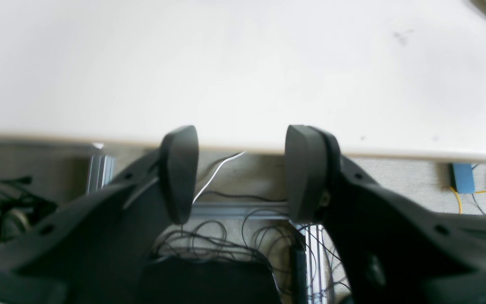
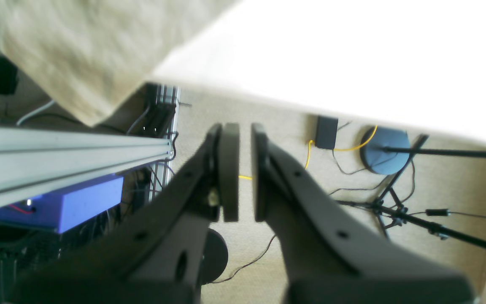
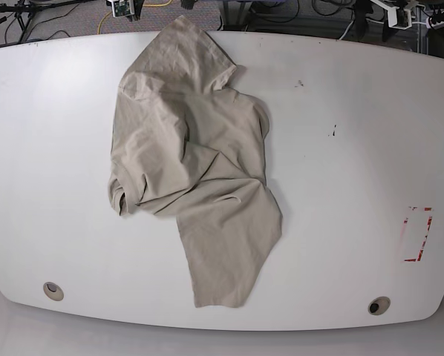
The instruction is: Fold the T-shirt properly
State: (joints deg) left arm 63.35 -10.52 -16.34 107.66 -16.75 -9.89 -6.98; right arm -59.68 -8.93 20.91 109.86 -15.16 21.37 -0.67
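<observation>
One T-shirt [image 3: 192, 178], beige, soft and creased, lies crumpled left of centre on the smooth white table [image 3: 341, 148], its top reaching the far edge where a corner hangs over. Two grippers show in wrist views and partly at the top edge of the base view: the left gripper [image 1: 243, 173] has its dark rounded pads apart, holding nothing; the right gripper [image 2: 245, 173] is nearly closed, empty, hanging past the table edge above blurred cables.

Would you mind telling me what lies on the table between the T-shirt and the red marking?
Only bare white table with small dark specks, between the T-shirt and the red marking; the base view shows it.
</observation>
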